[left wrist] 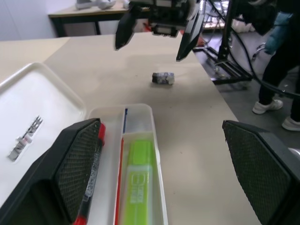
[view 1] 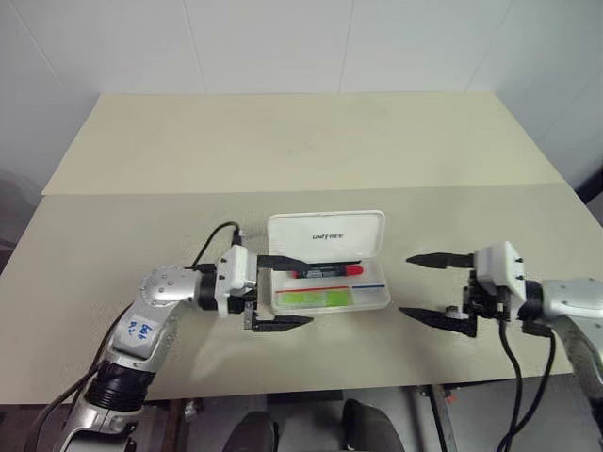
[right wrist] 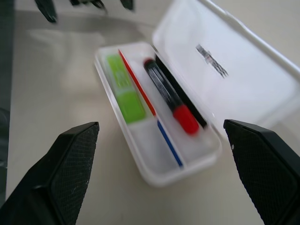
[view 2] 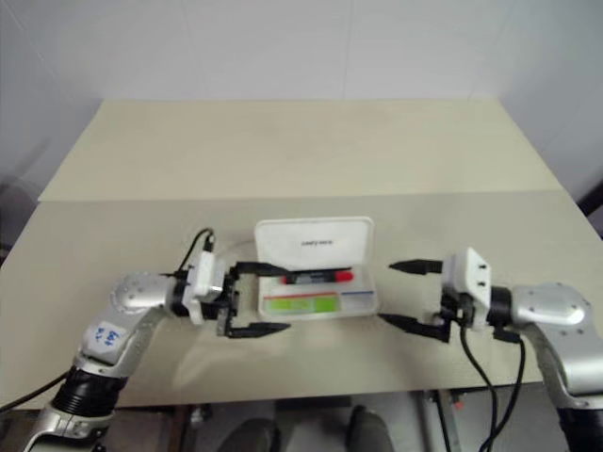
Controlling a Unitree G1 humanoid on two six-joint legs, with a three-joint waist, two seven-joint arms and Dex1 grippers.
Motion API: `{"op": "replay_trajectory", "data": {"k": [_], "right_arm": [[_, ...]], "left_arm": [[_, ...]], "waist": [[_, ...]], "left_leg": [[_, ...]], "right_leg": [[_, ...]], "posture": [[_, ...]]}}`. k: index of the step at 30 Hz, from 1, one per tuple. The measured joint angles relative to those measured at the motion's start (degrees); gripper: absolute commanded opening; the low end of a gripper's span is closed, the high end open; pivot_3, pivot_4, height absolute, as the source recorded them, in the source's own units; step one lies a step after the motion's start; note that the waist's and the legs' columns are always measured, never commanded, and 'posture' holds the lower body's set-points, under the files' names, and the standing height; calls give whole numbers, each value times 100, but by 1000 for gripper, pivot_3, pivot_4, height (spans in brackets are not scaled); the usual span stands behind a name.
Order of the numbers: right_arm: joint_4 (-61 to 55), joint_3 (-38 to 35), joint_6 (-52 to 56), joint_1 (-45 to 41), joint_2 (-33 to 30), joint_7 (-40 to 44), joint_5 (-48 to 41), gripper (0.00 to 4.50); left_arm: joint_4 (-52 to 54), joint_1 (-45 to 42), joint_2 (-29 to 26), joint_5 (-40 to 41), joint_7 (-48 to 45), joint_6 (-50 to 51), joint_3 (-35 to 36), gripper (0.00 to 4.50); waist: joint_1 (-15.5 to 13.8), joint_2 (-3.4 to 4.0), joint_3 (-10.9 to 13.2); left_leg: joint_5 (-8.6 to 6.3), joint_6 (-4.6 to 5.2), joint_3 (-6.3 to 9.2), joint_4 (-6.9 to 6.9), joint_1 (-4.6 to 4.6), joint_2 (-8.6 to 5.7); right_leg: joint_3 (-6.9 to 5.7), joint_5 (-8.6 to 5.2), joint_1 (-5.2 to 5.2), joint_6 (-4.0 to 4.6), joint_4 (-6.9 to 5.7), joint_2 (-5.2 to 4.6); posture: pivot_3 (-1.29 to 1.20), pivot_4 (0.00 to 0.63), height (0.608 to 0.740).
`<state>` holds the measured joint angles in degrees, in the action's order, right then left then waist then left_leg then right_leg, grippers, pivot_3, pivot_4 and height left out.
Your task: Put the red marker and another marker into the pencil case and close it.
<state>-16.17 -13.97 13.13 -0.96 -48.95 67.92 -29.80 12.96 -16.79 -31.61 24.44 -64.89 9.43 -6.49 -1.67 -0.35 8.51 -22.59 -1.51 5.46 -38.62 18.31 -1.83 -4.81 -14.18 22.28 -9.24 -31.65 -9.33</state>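
The white pencil case (view 1: 377, 299) lies mid-table with its lid (view 1: 325, 231) standing open at the back. In the rear compartment lies the red marker (view 1: 328, 271), black-barrelled with a red cap. The light-green marker (view 1: 316, 298) rests flat in the front compartment. My left gripper (view 1: 288, 292) is open at the case's left end, holding nothing, with one finger over the red marker's end. My right gripper (view 1: 407, 285) is open and empty just off the case's right end. The right wrist view looks into the tray at the red marker (right wrist: 168, 96) and the green marker (right wrist: 124, 89).
A second beige table (view 1: 301, 141) adjoins the far side along a seam. A small grey object (left wrist: 163, 78) sits on the table beyond the case's right end. A person's legs (left wrist: 281, 70) and a metal stand (left wrist: 225, 56) are past the table's end.
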Motion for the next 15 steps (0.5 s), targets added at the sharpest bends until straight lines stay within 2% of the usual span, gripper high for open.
{"op": "replay_trajectory", "data": {"k": [8, 12, 15], "right_arm": [[-500, -901, 589, 1121, -111, -613, 30, 4500], [-870, -1185, 1126, 1632, 8, -1419, 305, 4500], [-1384, -1245, 1529, 1985, 361, -2023, 339, 4500]], "left_arm": [[-126, 102, -127, 113, -395, -232, 211, 4463], [-280, 85, -241, 115, -485, -258, 344, 4463], [-530, -21, -370, 114, -576, -329, 504, 4463]], "waist": [[-6, 0, 0], [6, -1, -1], [1, 0, -1]], "left_leg": [[-5, 9, -1, -1, -4, -1], [-6, 12, -3, 0, -6, -1], [-6, 12, -1, 9, -10, 0]], "right_leg": [[1, 0, -8, 1, 2, 0], [5, 0, -6, 1, 1, 1], [3, 0, -6, 1, 1, 2]], "posture": [[0, 150, 740], [0, 150, 740], [0, 150, 740]]}}
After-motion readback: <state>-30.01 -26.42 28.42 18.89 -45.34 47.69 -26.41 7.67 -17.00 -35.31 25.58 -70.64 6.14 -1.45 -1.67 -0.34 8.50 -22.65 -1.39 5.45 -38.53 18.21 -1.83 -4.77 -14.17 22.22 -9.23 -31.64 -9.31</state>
